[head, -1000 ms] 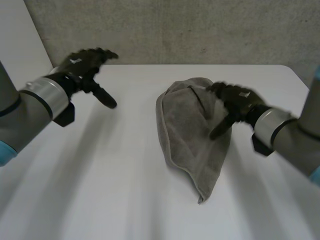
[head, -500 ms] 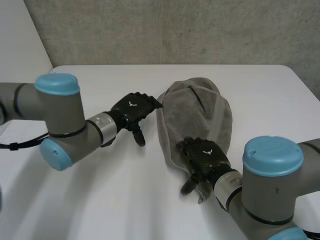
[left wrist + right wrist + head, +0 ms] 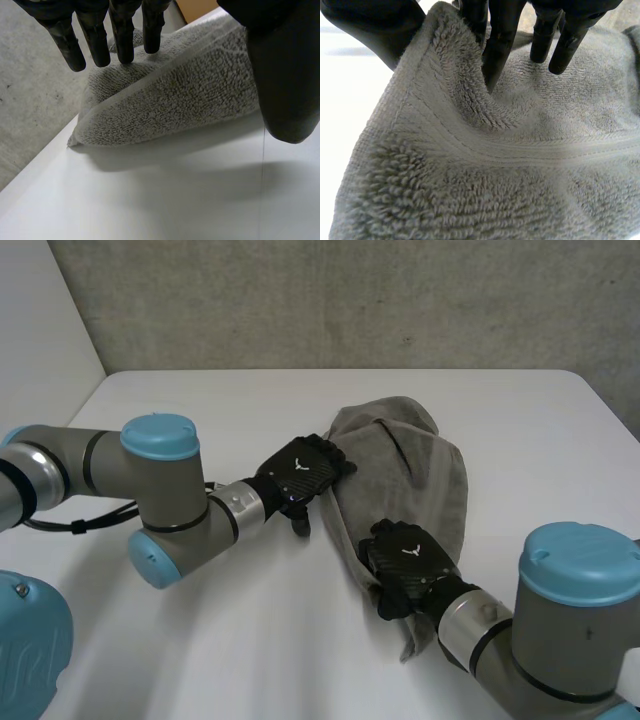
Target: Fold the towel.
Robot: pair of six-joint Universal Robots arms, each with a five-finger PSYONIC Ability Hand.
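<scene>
A grey terry towel (image 3: pixel 405 475) lies crumpled right of the white table's (image 3: pixel 200 640) middle. My left hand (image 3: pixel 300 472) rests at the towel's left edge. In the left wrist view its fingers (image 3: pixel 95 35) stand straight over the towel (image 3: pixel 200 95), the thumb apart from them, so the hand is open. My right hand (image 3: pixel 402 560) sits on the towel's near part. Its thumb (image 3: pixel 375 25) and curled fingers (image 3: pixel 502 40) pinch a raised fold of the hemmed edge (image 3: pixel 495 170).
A rough concrete wall (image 3: pixel 350 300) runs behind the table. My left arm's elbow (image 3: pixel 160 490) lies low over the table's left half. My right arm (image 3: pixel 560 620) comes in over the near right corner. Bare tabletop lies left of and in front of the towel.
My left hand has moved right onto the towel's left edge. My right hand has slid toward the towel's near part and closed its fingers on a fold.
</scene>
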